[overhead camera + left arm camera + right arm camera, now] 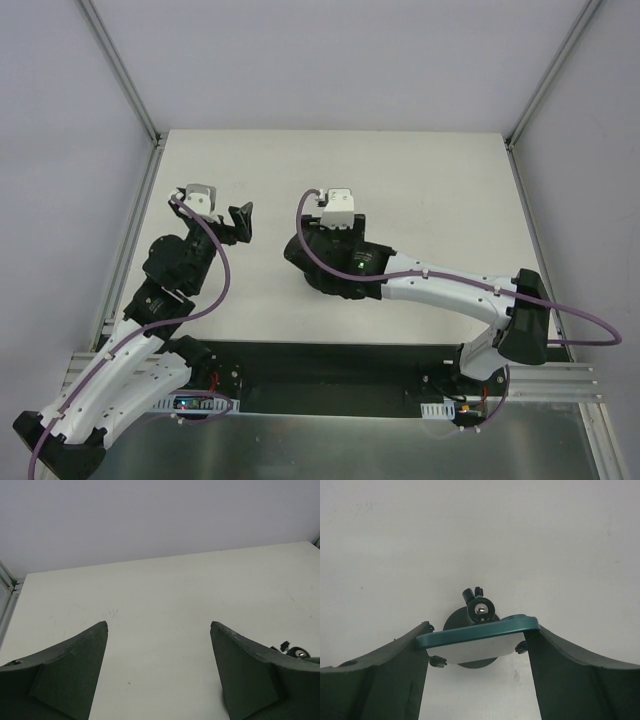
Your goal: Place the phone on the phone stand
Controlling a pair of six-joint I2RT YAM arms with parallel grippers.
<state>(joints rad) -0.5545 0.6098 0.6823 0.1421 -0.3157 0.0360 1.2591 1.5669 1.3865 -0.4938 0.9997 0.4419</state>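
Observation:
In the right wrist view the phone (477,632), a thin slab with a teal edge and a glossy face reflecting white, lies crosswise between my right gripper's fingers (390,670). My right gripper (481,629) is shut on the phone, both ends against the pads. Right under it is the phone stand (480,611): a black round base, a stem with a shiny screw, and two small black prongs showing below the phone's face. In the top view the right wrist (335,262) hides the phone and stand. My left gripper (240,222) is open and empty over bare table (159,645).
The white table (440,200) is boxed in by white walls with metal frame rails at the left (135,230) and right (530,230). A small piece of the phone stand shows at the right edge of the left wrist view (295,651).

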